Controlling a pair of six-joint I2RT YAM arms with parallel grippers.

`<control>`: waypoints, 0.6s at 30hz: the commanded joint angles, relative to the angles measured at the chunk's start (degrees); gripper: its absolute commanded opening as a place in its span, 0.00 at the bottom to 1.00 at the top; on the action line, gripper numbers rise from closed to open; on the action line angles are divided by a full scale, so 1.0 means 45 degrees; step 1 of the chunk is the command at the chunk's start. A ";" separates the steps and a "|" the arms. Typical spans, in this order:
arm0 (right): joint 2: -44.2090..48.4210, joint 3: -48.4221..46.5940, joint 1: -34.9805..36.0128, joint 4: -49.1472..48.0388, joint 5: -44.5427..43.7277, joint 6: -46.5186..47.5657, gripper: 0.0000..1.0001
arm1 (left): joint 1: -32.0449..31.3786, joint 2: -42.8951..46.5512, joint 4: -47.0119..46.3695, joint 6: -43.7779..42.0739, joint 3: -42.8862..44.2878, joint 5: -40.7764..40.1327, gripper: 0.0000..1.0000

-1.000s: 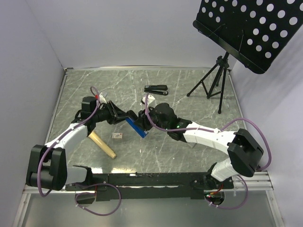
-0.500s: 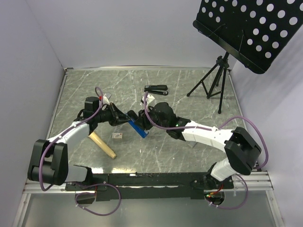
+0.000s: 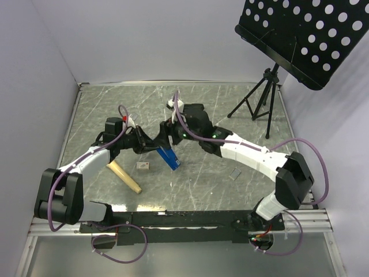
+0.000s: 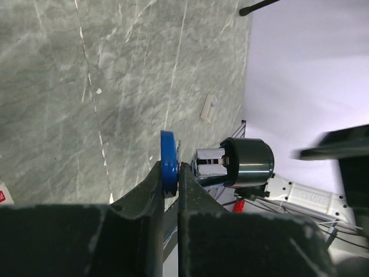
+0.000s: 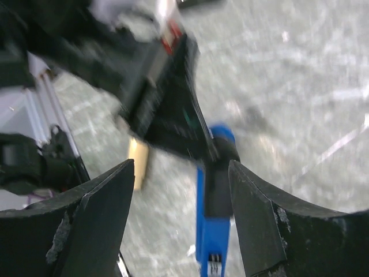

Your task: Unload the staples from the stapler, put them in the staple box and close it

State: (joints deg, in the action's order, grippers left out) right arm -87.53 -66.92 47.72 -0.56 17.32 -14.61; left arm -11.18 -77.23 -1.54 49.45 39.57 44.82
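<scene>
My left gripper (image 3: 155,148) is shut on the upper end of a blue stapler (image 3: 168,156), which hangs tilted over the table. In the left wrist view the fingers (image 4: 171,170) pinch its blue edge (image 4: 168,154). My right gripper (image 3: 164,134) is open and empty, just above and behind the stapler. In the right wrist view (image 5: 181,167) the stapler (image 5: 211,231) lies between the spread fingers, apart from both. A small silvery-grey strip (image 3: 234,174), apparently staples, lies on the table to the right. It also shows in the left wrist view (image 4: 209,108).
A small tan-and-white box (image 3: 143,166) and a wooden handle (image 3: 125,177) lie near the left arm. A black tripod (image 3: 259,101) with a perforated music stand (image 3: 305,34) stands at the back right. The right arm hides part of the black stapler in the top view.
My right gripper has drawn up and back from the blue stapler toward the far side. The left gripper still holds the stapler in nearly the same place.
</scene>
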 commanded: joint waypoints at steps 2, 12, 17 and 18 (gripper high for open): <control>-0.0803 -0.1691 0.0039 0.0963 0.0584 0.0415 0.73 | -0.0230 0.0346 -0.0127 -0.0305 0.0620 0.0353 0.01; -0.1585 -0.2005 0.0039 0.1197 0.0311 0.0512 0.66 | -0.0230 0.0580 -0.0225 -0.0032 0.0640 0.0783 0.01; -0.1839 -0.2044 0.0039 0.1296 0.0331 0.0415 0.61 | -0.0230 0.0639 -0.0751 0.0319 0.0445 0.1251 0.01; -0.1819 -0.2005 0.0039 0.1257 0.0330 0.0396 0.61 | -0.0230 0.0678 -0.0790 0.0339 0.0425 0.1232 0.01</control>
State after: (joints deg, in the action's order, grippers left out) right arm -95.04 -74.04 47.75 4.12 18.65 -12.95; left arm -11.99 -77.19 0.84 48.86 39.57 45.17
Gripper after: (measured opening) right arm 0.619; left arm 0.112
